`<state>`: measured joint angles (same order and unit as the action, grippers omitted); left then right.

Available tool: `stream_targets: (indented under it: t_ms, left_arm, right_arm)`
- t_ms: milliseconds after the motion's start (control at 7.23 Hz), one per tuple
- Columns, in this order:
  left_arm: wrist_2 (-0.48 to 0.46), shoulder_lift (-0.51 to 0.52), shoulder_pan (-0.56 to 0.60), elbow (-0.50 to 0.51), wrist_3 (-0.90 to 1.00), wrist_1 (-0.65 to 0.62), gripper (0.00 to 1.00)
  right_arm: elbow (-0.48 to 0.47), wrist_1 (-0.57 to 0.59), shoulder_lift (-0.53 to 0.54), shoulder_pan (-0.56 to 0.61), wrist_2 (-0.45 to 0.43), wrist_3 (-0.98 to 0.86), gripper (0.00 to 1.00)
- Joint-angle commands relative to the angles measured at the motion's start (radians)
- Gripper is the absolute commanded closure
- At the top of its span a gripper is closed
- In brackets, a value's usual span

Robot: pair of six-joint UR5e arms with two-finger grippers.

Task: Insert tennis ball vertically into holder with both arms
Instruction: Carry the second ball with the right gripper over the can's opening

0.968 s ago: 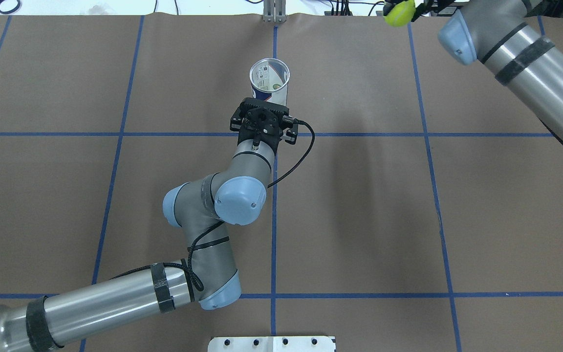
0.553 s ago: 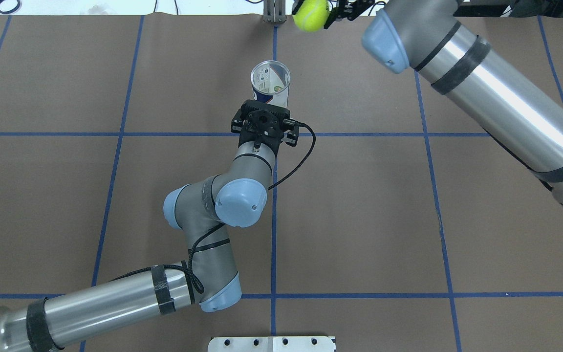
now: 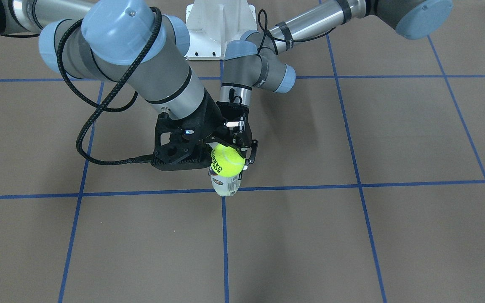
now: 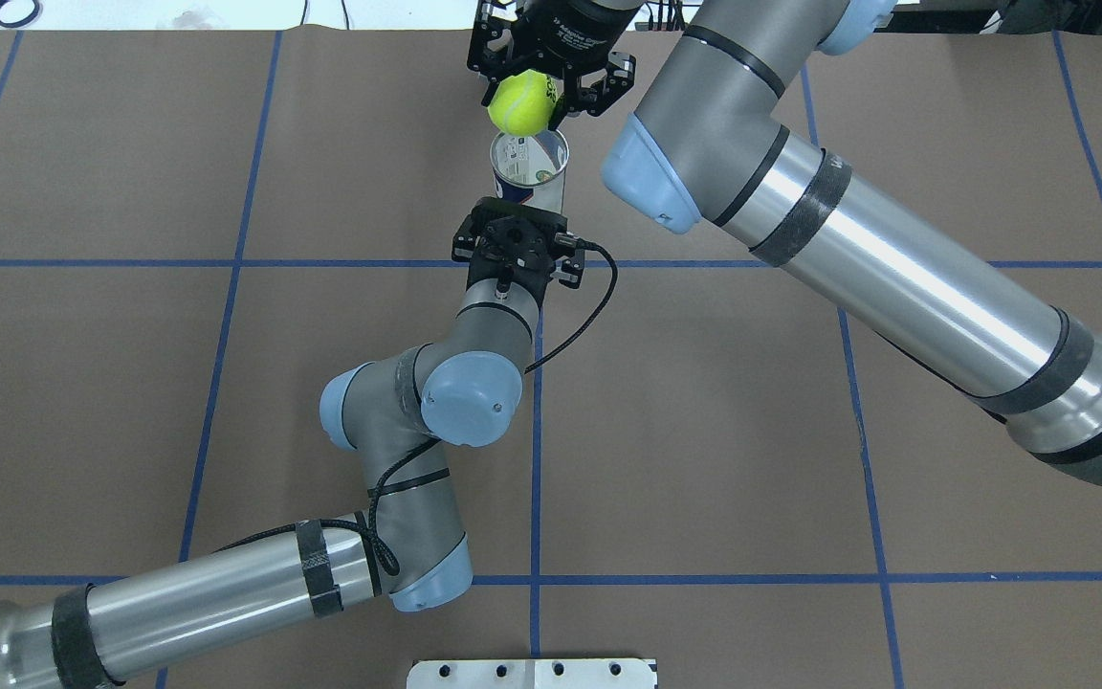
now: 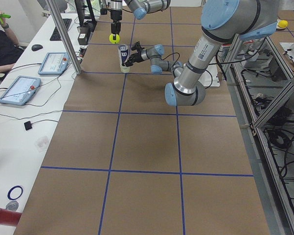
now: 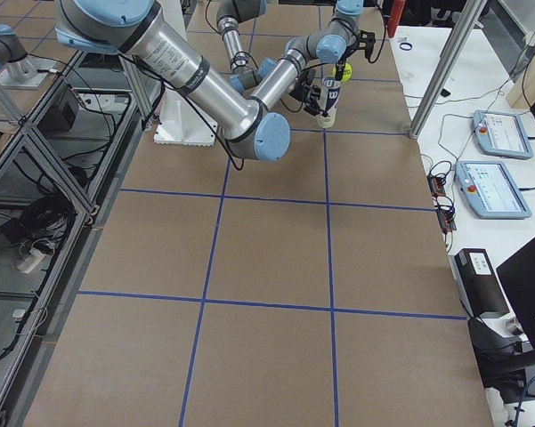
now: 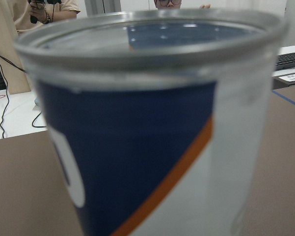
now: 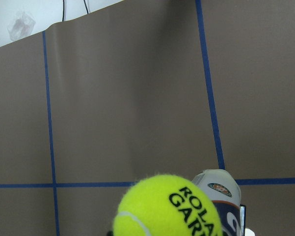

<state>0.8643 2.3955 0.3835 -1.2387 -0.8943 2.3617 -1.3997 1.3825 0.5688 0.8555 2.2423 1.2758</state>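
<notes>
With the left gripper [image 4: 518,215] clamping the holder [image 4: 551,187], the right gripper [image 4: 527,96] pinches the tennis ball [image 4: 518,105] just above it; next, centre and lower.

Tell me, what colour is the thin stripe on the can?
Orange. The stripe runs diagonally between navy and white on the holder; left wrist view shows it best.

You have the yellow-green tennis ball [image 4: 519,103], black lettering showing, held aloft just above the holder [image 4: 529,165]. This clear can with a navy-and-white label stands upright on the worktop [image 4: 704,402], mouth open.
</notes>
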Motion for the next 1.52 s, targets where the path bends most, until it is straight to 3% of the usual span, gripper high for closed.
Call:
stream_targets:
  t_ms: [0, 415, 1106, 1245, 1383]
  left_arm:
    - [-0.001, -0.001, 0.000, 0.004, 0.000, -0.001, 0.23]
    - [-0.001, -0.001, 0.000, 0.004, 0.000, -0.001, 0.23]
    - [-0.001, -0.006, 0.000, 0.004, -0.002, -0.001, 0.23]
    - [-0.001, -0.007, -0.001, 0.004, -0.002, -0.001, 0.23]
    - [0.001, -0.007, -0.003, 0.004, -0.002, -0.001, 0.23]
  right_arm:
    - [-0.004, 0.003, 0.009, -0.004, 0.002, 0.001, 1.00]
    - [-0.100, 0.061, 0.051, -0.012, 0.007, 0.001, 1.00]
    - [-0.082, 0.061, 0.045, -0.068, -0.061, -0.001, 1.00]
    - [-0.081, 0.061, 0.046, -0.069, -0.061, -0.001, 0.81]
    - [-0.081, 0.061, 0.049, -0.069, -0.059, -0.001, 0.80]
